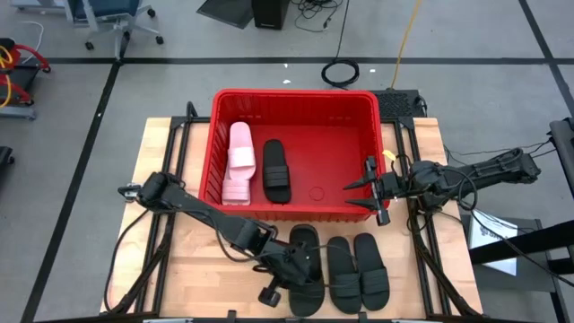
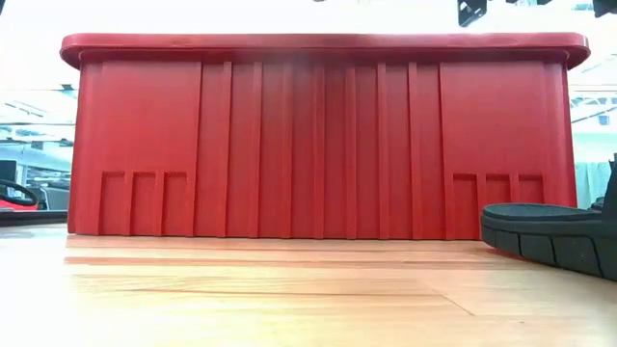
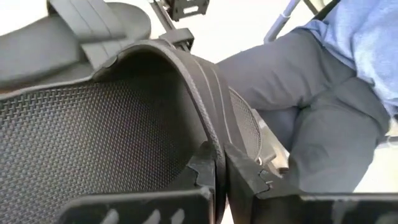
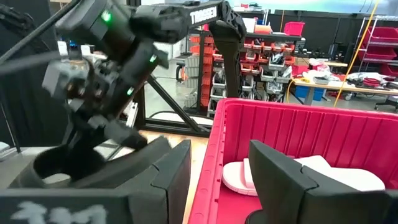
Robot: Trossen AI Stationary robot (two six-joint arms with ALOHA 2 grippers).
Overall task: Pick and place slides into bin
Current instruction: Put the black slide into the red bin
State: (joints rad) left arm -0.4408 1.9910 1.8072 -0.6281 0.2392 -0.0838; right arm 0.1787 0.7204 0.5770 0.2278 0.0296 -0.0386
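Observation:
The red bin (image 1: 296, 108) stands at the table's far middle. In it lie two pink slides (image 1: 239, 161) and one black slide (image 1: 276, 170). Three black slides are side by side near the table's near edge: left (image 1: 307, 283), middle (image 1: 341, 274), right (image 1: 370, 267). My left gripper (image 1: 296, 266) is shut on the left one, which also shows in the left wrist view (image 3: 93, 130). My right gripper (image 1: 352, 196) is open and empty, just inside the bin's right wall; its fingers (image 4: 280, 174) touch nothing. My left gripper pinches the left black slide's wide strap at its ribbed edge (image 3: 208, 134). One finger is under the strap, over the textured footbed (image 3: 93, 143), and one is outside the strap. The slide is clear of the table.
The bin's near wall (image 2: 318, 145) fills the low view, with a black slide's end (image 2: 549, 231) at the right. A seated person in grey trousers (image 3: 311, 106) shows beyond the table. Bare wood (image 1: 193, 269) lies left of the slides.

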